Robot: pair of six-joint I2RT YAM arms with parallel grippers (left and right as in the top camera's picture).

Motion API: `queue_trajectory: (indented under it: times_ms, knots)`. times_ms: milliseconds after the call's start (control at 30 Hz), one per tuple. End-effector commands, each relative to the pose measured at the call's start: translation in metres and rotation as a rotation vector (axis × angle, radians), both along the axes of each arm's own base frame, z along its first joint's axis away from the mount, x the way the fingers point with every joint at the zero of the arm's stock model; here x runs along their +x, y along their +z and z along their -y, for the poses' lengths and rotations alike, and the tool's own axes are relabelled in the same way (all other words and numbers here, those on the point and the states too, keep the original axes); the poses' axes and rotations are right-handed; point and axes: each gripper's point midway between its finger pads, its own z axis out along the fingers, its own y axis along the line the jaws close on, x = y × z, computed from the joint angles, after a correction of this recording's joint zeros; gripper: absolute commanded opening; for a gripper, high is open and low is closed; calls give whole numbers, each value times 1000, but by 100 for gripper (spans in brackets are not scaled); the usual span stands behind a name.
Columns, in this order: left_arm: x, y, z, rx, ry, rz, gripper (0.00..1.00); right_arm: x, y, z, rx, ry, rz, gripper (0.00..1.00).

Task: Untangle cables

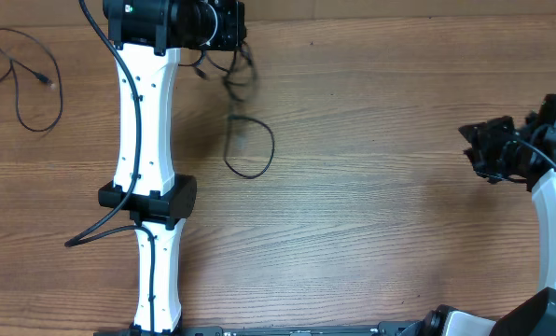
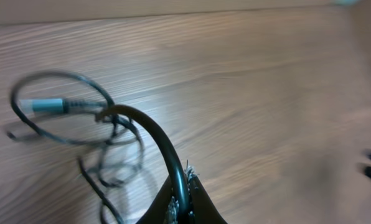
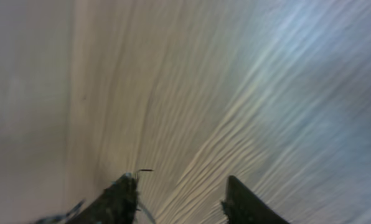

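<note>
Separating step: the left end effector (image 2: pixel 180 208) pinches one cable (image 2: pixel 164 143). The right end effector (image 3: pixel 179 199), spread and empty, should next pin the loose loop (image 1: pixel 250 145).

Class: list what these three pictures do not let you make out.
Overhead: cables at the top are blurred; crossings unreadable.
Left wrist: left gripper cut off by the bottom edge; the cables motion-blurred.
Right wrist: thin strand by the right gripper, too blurred to name.

Overhead straight down; wrist views raised, well above the same table (image 1: pixel 371 233).
</note>
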Motion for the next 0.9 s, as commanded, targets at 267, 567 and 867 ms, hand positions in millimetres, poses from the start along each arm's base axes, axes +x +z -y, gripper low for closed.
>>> queue_trajectory:
  times_ms: [267,567,867]
  knots:
    - [-32,62,55,-289,-316,122,4,20,37,-118,43,568,301,48]
    - [-45,63,77,-301,-372,115,4,33,66,-182,-33,793,524,58]
    - [-62,66,100,-324,-456,113,4,37,82,-216,-55,880,644,64]
